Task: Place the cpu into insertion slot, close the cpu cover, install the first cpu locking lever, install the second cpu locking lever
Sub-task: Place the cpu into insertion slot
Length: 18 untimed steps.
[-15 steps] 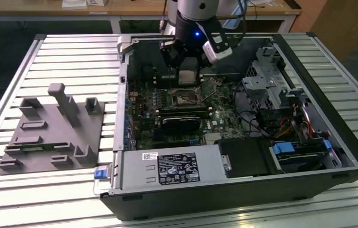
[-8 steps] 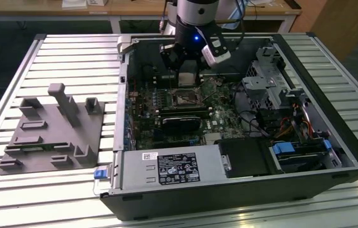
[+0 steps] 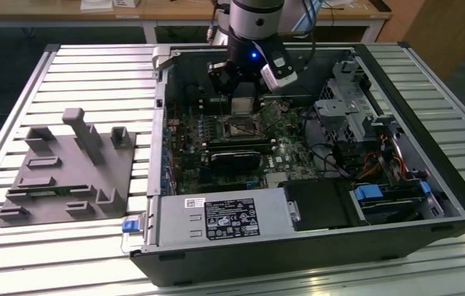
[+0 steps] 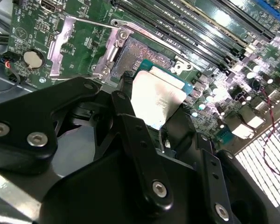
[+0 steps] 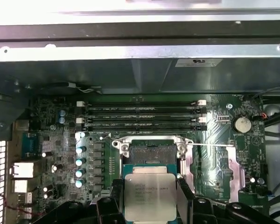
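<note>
The gripper (image 5: pixel 150 193) is closed on the cpu (image 5: pixel 150 196). Its two black fingers (image 5: pixel 113 198) press against opposite edges of the chip, and the pale metal top faces the camera in both wrist views. The cpu is clear of the insertion slot (image 5: pixel 151 154), just beside its near edge. The slot's dark contact field lies bare inside its silvery rim. In the second wrist view the chip hangs at a slant over one corner of the socket; I cannot tell whether it touches the rim there.

The cpu cover (image 4: pixel 56 51) is swung open and lies flat on the green motherboard (image 4: pixel 84 42), between the slot and a coin cell battery (image 4: pixel 33 58). On the other side of the slot run the long memory slots (image 5: pixel 140 116).

In the exterior view the gripper hangs inside the open computer case (image 3: pixel 315 246), above the socket. The case lies on a slatted table (image 3: pixel 92 68). A grey fixture plate (image 3: pixel 68 179) sits on the table towards the exterior view's left.
</note>
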### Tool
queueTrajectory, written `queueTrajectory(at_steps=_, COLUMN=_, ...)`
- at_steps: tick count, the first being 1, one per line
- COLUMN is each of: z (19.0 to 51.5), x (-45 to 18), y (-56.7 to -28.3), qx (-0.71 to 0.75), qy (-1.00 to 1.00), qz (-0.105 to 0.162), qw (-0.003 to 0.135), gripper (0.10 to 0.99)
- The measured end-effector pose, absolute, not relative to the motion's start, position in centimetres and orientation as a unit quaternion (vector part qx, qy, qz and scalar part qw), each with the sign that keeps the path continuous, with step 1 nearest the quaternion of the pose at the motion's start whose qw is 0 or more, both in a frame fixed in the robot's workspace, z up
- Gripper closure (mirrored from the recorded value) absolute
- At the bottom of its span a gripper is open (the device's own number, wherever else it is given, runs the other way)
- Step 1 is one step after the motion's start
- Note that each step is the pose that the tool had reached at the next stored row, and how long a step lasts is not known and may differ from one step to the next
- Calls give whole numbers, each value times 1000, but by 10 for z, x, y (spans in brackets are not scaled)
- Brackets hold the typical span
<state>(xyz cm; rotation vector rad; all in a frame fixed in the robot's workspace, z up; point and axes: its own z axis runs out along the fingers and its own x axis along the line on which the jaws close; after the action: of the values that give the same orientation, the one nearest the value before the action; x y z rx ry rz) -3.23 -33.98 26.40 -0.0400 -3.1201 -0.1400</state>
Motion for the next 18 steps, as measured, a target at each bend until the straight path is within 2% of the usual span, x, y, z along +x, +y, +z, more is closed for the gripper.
queueTrajectory(at_steps=18, z=237, x=-28, y=-330, qx=-13, qy=-999, qz=-42, qw=9, gripper=549)
